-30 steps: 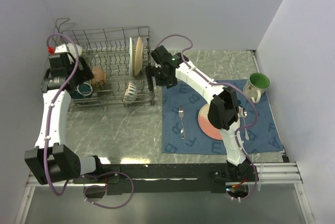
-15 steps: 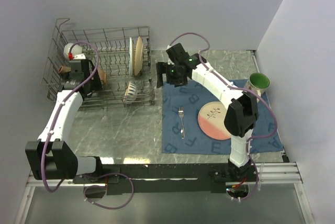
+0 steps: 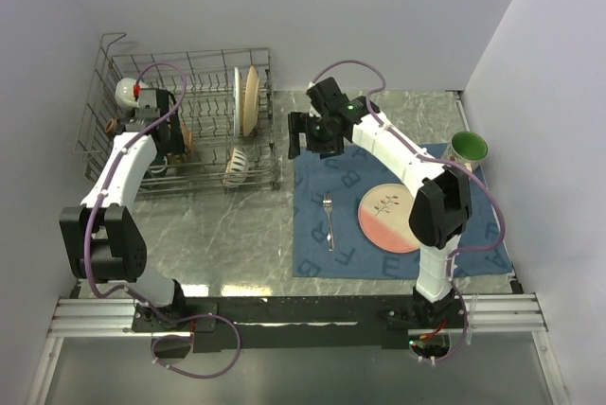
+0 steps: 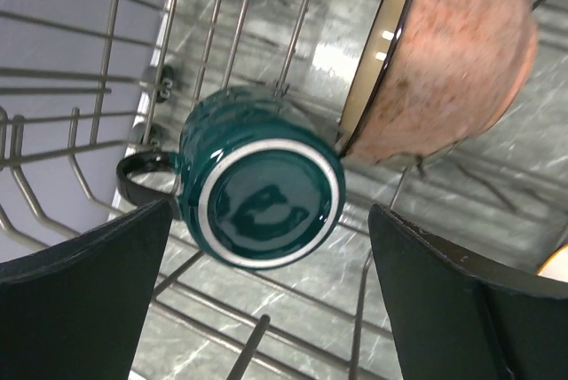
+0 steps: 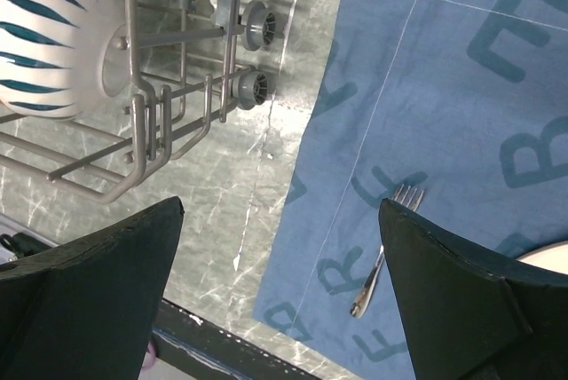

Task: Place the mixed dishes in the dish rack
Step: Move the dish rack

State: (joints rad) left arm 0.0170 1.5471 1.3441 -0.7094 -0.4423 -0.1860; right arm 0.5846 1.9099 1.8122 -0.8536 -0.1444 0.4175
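Observation:
The grey wire dish rack (image 3: 204, 64) stands at the back left. It holds two upright plates (image 3: 248, 100), a blue-striped white bowl (image 3: 237, 164) and a brown bowl (image 4: 453, 51). A dark green mug (image 4: 257, 145) also sits in it, bottom up. My left gripper (image 3: 169, 145) hangs open inside the rack, its fingers either side of that mug (image 4: 271, 209) and not touching it. My right gripper (image 3: 295, 135) is open and empty just right of the rack, over the placemat's edge (image 5: 280, 204). A metal fork (image 3: 329, 219), a pink-and-cream plate (image 3: 388, 216) and a white mug with a green inside (image 3: 468, 149) lie outside the rack.
The blue lettered placemat (image 3: 331, 254) covers the right half of the grey marble table (image 3: 227, 235). The rack's wheeled corner (image 5: 253, 87) is close to my right gripper. Walls close the table in at the back and on both sides.
My left arm has come down, lowering its gripper into the rack. My right arm has risen a little and its gripper moved right, away from the rack. Both stay open.

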